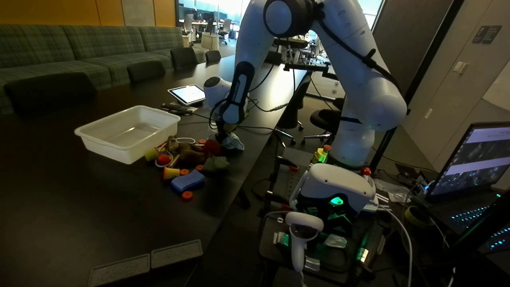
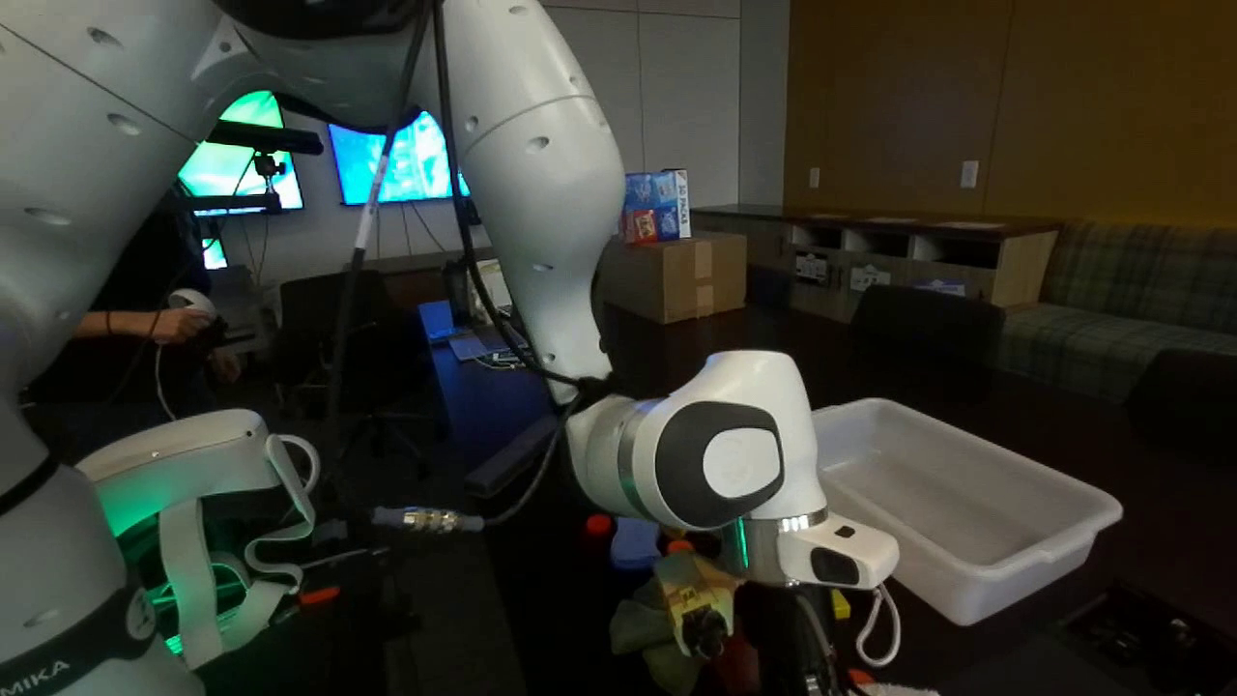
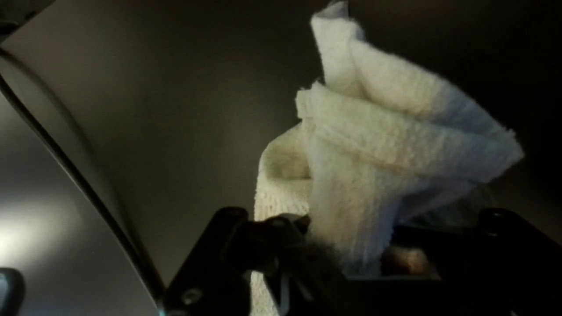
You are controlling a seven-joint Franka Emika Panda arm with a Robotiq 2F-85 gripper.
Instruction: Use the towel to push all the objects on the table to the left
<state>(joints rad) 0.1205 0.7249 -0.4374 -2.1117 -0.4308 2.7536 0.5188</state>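
The gripper [image 1: 221,138], its black fingers [image 3: 228,252] partly lost in shadow in the wrist view, is closed on the bunched towel [image 3: 364,145] just beside the red ball [image 1: 212,147], while in an exterior view the arm [image 2: 541,222] hides part of the object pile [image 2: 643,628].

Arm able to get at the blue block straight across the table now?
Probably not: the red round object and green bundle lie between the blue block and the tool, which seems to grip the towel.
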